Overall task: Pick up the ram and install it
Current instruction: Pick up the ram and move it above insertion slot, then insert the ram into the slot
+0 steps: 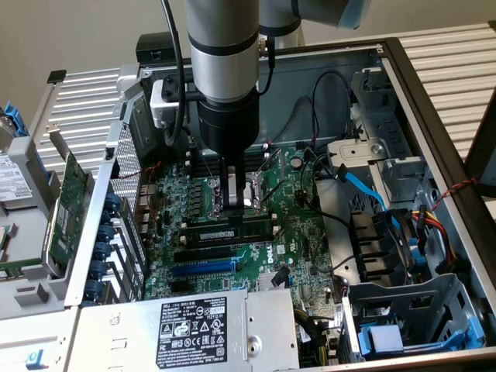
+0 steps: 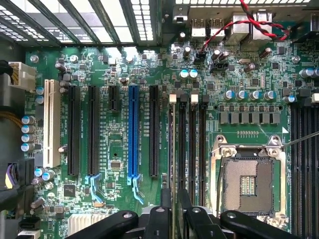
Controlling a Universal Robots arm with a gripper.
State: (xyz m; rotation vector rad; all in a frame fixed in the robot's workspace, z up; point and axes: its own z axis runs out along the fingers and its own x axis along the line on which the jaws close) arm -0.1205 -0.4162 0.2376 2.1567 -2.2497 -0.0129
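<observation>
The ram (image 1: 209, 232) is a long dark stick with a pale label. It stands on edge along the memory slot nearest the expansion slots, beside the bare processor socket (image 1: 260, 194). My gripper (image 1: 231, 211) comes straight down on it, and its two black fingers pinch the middle of the stick's top edge. In the wrist view the ram (image 2: 172, 149) appears edge-on as a thin dark line running out from between my gripper (image 2: 175, 206) fingers. The other memory slots (image 2: 192, 144) lie parallel next to it. I cannot tell whether the stick is fully seated.
The open computer case lies flat with the motherboard up. A power supply (image 1: 194, 325) sits at the near edge, and a drive cage (image 1: 411, 318) and cables (image 1: 364, 186) are at the exterior view's right. A green expansion card (image 1: 66, 209) stands outside the case at that view's left. Long expansion slots (image 2: 133, 129) lie on one side of the ram.
</observation>
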